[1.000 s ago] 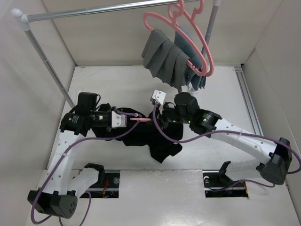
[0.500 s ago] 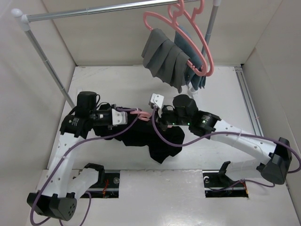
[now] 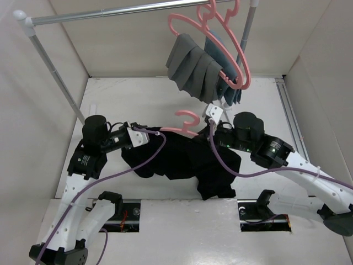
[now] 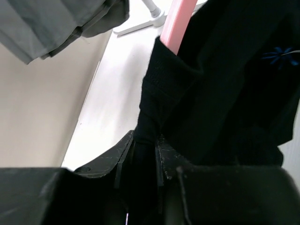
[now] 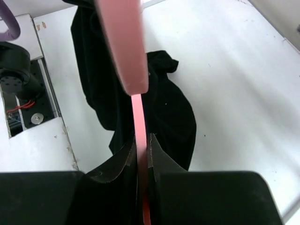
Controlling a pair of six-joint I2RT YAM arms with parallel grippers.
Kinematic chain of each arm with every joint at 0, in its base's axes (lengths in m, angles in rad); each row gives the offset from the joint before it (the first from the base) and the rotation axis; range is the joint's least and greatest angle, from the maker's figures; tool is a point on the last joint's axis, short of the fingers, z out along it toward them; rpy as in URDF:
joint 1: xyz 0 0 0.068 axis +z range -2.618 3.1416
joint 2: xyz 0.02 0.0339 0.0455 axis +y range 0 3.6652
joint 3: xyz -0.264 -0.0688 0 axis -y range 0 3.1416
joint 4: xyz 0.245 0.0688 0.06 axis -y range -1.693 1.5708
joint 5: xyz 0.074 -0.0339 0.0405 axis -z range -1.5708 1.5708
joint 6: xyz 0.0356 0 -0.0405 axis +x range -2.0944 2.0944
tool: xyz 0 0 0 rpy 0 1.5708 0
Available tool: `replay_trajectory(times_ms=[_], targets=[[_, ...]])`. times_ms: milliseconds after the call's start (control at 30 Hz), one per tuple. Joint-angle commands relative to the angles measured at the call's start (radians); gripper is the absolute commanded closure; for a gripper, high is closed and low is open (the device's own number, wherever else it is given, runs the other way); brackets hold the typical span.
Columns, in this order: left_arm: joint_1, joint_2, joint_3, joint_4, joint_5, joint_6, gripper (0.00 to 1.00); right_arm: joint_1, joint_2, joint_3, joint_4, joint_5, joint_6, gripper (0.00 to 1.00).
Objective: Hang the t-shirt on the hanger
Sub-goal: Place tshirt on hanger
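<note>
t-shirt: black, centre of the top view, bunched between both arms; the bulk droops toward lower centre.
left gripper: left of centre; jaws narrow, pinching a seamed edge of the t-shirt.
hanger: pink; the hook is clear above the cloth and one arm runs into the t-shirt's opening.
right gripper: right of centre; clamped on the hanger's thin bar.
handling: light and limp, likely to slip on smooth plastic. Judged best held at a seamed edge by the neck, not mid-panel.
</note>
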Motion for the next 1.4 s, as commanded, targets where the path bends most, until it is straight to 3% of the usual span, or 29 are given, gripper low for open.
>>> replay_trajectory(times_ms=[0, 67, 167, 233, 300, 333, 467, 600, 733, 833, 900, 967, 1033, 1200, 1367], targets=[[0.037, -0.011, -0.004, 0.066, -0.193, -0.061, 0.90, -0.031, -0.031, 0.113, -0.107, 0.162, 0.042, 1.00], [0.037, -0.002, -0.004, 0.054, -0.229, -0.036, 1.00, -0.031, -0.031, 0.141, -0.144, 0.194, 0.042, 1.00], [0.037, -0.002, -0.016, 0.054, -0.247, -0.036, 1.00, -0.031, -0.042, 0.201, -0.184, 0.221, 0.042, 1.00], [0.037, -0.014, -0.016, 0.087, -0.247, -0.085, 0.81, -0.031, -0.028, 0.267, -0.234, 0.234, 0.042, 1.00], [0.037, -0.048, -0.016, 0.166, -0.247, -0.151, 0.55, -0.017, -0.008, 0.313, -0.259, 0.260, 0.052, 1.00], [0.037, -0.057, -0.004, 0.196, -0.231, -0.227, 0.35, -0.002, 0.015, 0.355, -0.259, 0.260, 0.052, 1.00], [0.037, -0.102, 0.034, 0.333, -0.146, -0.382, 0.12, 0.050, 0.105, 0.507, -0.277, 0.323, 0.062, 1.00], [0.037, -0.122, 0.084, 0.426, -0.111, -0.516, 0.11, 0.088, 0.245, 0.740, -0.308, 0.391, 0.051, 1.00], [0.037, -0.146, 0.119, 0.439, -0.008, -0.550, 0.11, 0.125, 0.399, 0.980, -0.328, 0.499, 0.051, 1.00], [0.037, -0.160, 0.128, 0.450, 0.078, -0.642, 0.11, 0.176, 0.508, 1.081, -0.233, 0.588, 0.089, 1.00], [0.037, -0.160, 0.143, 0.425, 0.108, -0.754, 0.11, 0.228, 0.576, 1.101, -0.149, 0.640, 0.106, 1.00], [0.037, -0.169, 0.157, 0.370, 0.119, -0.817, 0.00, 0.268, 0.610, 1.080, -0.095, 0.753, 0.147, 1.00], [0.037, -0.169, 0.168, 0.315, 0.129, -0.837, 0.00, 0.305, 0.633, 1.005, -0.014, 0.804, 0.216, 1.00], [0.037, -0.168, 0.197, 0.013, 0.034, -0.716, 0.00, 0.314, 0.665, 0.793, 0.196, 0.908, 0.434, 1.00], [0.037, -0.094, 0.223, -0.165, -0.034, -0.642, 0.00, 0.325, 0.846, 0.918, 0.213, 1.060, 0.476, 1.00]])
